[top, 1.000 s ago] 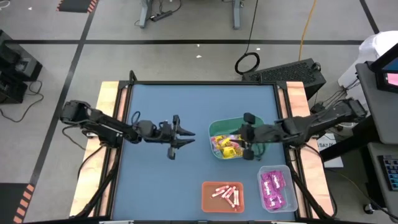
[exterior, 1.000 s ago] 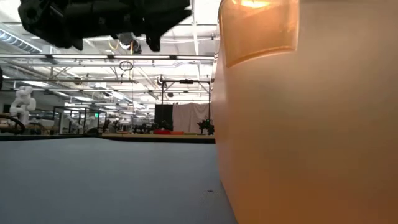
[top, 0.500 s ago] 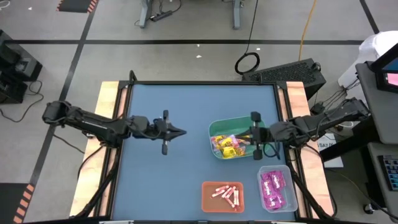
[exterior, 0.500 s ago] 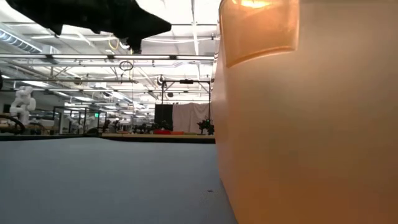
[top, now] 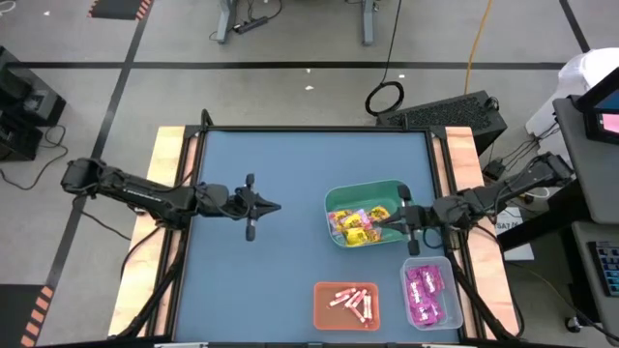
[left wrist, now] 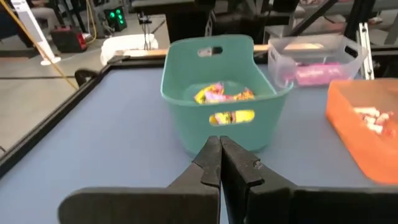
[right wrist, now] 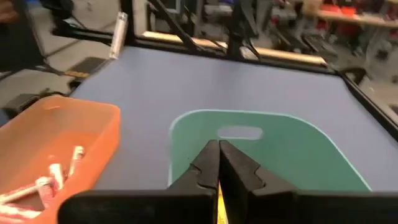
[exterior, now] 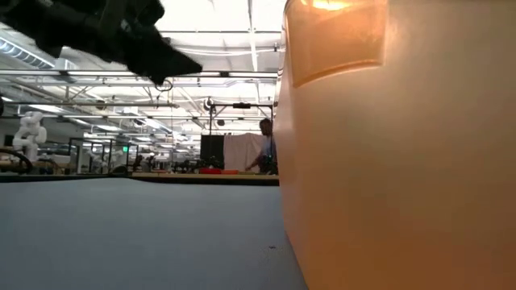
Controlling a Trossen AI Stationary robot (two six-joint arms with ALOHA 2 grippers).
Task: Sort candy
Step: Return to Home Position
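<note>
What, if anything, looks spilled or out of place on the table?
Nothing stands out. Yellow packets lie in the green bin, pink sticks in the orange bin, purple packets in the clear bin; none on the table.

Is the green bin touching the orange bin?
Apart. The high view shows a strip of blue table between the green bin and the orange bin.

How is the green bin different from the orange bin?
The green bin holds yellow packets; the orange bin holds pink-white sticks. The green bin looks bigger and sits askew; the orange bin sits straight. Both are open plastic bins on the blue table.
</note>
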